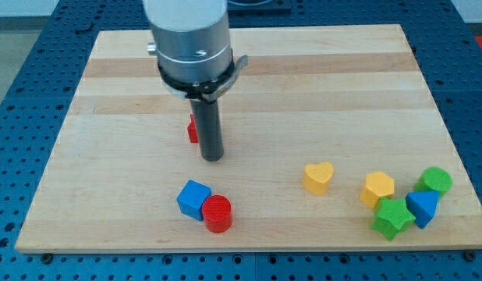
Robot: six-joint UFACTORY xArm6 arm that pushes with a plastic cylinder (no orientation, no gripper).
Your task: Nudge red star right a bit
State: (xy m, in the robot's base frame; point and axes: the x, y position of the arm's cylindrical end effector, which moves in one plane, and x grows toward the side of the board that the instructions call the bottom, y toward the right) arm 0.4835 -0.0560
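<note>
My tip (213, 158) rests on the wooden board (319, 86) a little left of the board's middle, at the lower end of a straight dark rod that hangs from a grey cylindrical mount. There are no fingers to open or close here, only the rod, and it holds nothing. The red star (193, 129) sits just at the view's left of the rod, slightly above the tip, and most of it is hidden behind the rod, so only a small red edge shows; whether the rod touches it I cannot tell. Below the tip, near the view's bottom, a blue cube (193, 198) and a red cylinder (217, 213) lie touching each other, the cylinder at the cube's right. Toward the view's right a yellow heart (318, 177) stands alone, and further right is a cluster: a yellow hexagon (377, 188), a green star (392, 218), a blue triangle-like block (422, 207) and a green cylinder (436, 180), packed close together near the board's lower right corner, well apart from the tip.
</note>
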